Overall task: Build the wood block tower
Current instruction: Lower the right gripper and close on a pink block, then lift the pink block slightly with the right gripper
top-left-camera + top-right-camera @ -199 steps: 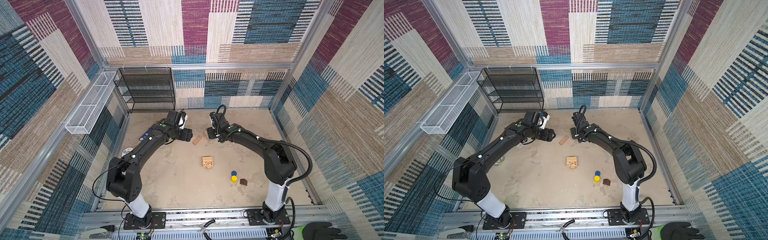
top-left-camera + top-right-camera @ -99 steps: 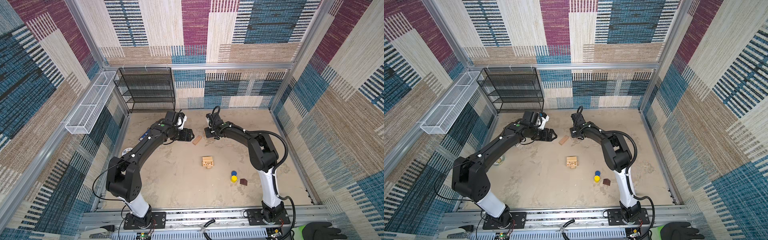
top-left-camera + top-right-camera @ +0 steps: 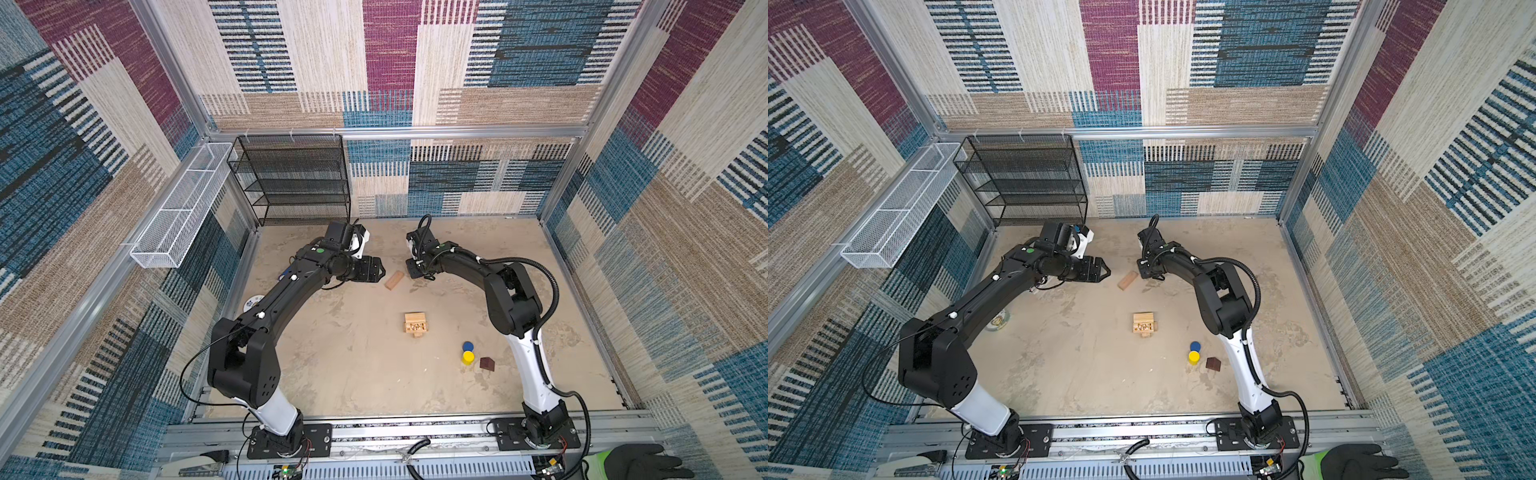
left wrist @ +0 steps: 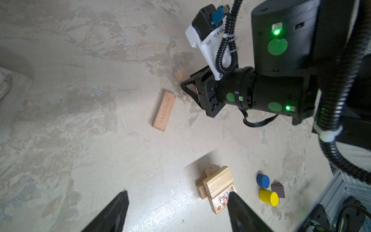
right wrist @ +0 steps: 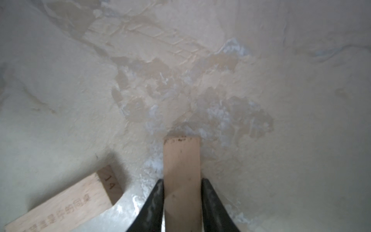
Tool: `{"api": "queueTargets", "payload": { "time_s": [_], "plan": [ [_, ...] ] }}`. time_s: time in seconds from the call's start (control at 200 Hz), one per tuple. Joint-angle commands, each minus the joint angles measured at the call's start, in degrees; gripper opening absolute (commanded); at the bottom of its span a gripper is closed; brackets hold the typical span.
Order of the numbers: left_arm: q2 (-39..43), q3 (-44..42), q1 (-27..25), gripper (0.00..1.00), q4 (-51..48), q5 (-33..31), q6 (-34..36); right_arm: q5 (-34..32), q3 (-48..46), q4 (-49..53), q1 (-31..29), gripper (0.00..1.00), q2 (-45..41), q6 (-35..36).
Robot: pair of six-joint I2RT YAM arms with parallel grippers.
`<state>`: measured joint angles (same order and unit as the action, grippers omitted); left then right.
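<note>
The right gripper (image 5: 181, 181) pinches a pale tan rectangular wooden bar (image 5: 181, 156), just beside 1 printed tan wooden bar (image 5: 60, 204) lying flat. The left gripper (image 4: 177, 192) hangs spread wide. The small criss-cross stack of pale wooden bars (image 3: 415, 323) stands well apart, in the middle of the beige table (image 3: 353, 374).

The plain bar (image 5: 181, 180) is cut off at the view's edge (printed bar (image 5: 60, 206) too).

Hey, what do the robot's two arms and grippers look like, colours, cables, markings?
The left arm and right arm are black with white lower segments. A ribbed black cable loops along the right arm. Round green stickers mark the joints. The left gripper and right gripper have black, tapered fingers, and a white bracket carries each wrist camera.
</note>
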<state>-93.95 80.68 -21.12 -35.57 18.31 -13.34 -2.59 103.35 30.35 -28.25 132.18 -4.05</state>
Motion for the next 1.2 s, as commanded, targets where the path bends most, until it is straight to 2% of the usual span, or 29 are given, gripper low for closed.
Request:
{"api": "queueTargets", "payload": {
  "time_s": [0.0,0.09,0.21,0.396,0.476,0.646,0.816,1.132,1.197],
  "plan": [
    [0.4,-0.3,0.1,0.82,-0.6,-0.6,-0.4,0.9,-0.7,0.8,0.0,0.29,-0.1,0.1],
    [0.3,-0.2,0.2,0.83,-0.7,-0.4,-0.4,1.7,-1.4,1.0,0.0,0.24,-0.7,0.1],
    [0.4,-0.2,0.3,0.83,-0.8,-0.7,-0.3,0.8,-2.2,1.2,0.0,0.23,-1.4,0.0],
    [0.8,-0.2,0.4,0.83,-0.9,-0.9,-0.2,0.2,-2.5,2.1,0.0,0.37,-2.2,0.1],
    [0.6,-0.3,0.4,0.83,-0.8,-1.0,-0.2,1.0,-2.7,2.0,0.0,0.38,-2.6,0.1],
    [0.8,-0.2,0.5,0.83,-0.9,-0.7,-0.4,2.0,-2.4,2.5,0.0,0.28,-3.3,-0.6],
    [1.0,-0.2,0.5,0.83,-0.9,-0.2,-0.6,1.3,-2.1,3.0,0.0,0.23,-3.3,-0.6],
    [1.2,-0.4,0.6,0.83,-0.9,0.2,-0.8,0.3,-1.8,4.0,0.0,0.23,-2.9,-2.4],
    [1.2,-0.4,0.6,0.83,-0.9,0.2,-1.0,0.0,-2.2,3.7,0.0,0.19,-3.2,-2.8]
  ]
}}
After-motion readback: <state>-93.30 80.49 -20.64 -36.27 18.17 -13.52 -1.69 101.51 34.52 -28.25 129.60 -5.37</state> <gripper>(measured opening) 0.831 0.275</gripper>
